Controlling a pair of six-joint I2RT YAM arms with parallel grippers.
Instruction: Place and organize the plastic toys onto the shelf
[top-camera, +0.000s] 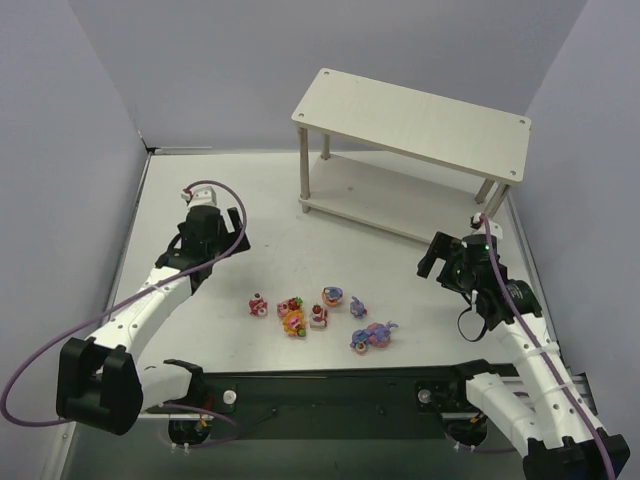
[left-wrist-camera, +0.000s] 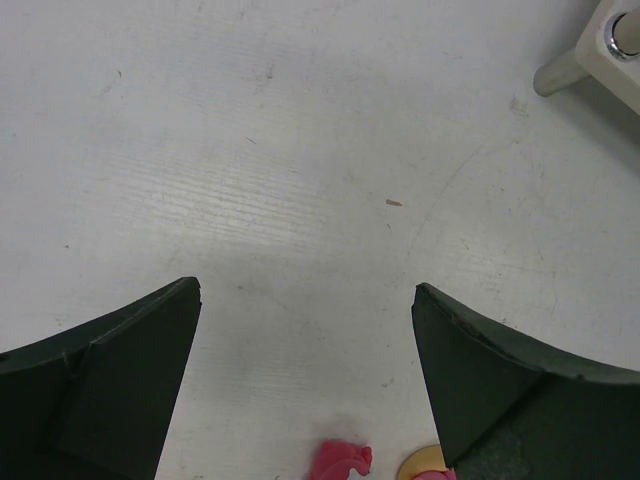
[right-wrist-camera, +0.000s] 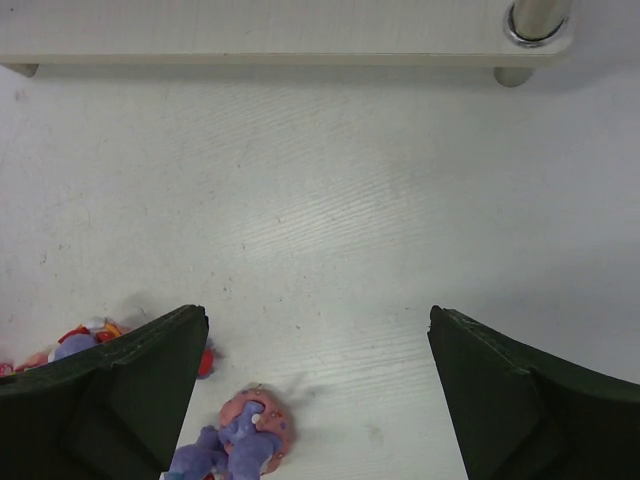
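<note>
Plastic toys, eight, lie near one shelf; left end effector, right end effector agape.

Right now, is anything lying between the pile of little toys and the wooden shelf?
No. In the top view only bare white table separates the toys from the shelf; the right wrist view shows the same empty stretch.
</note>
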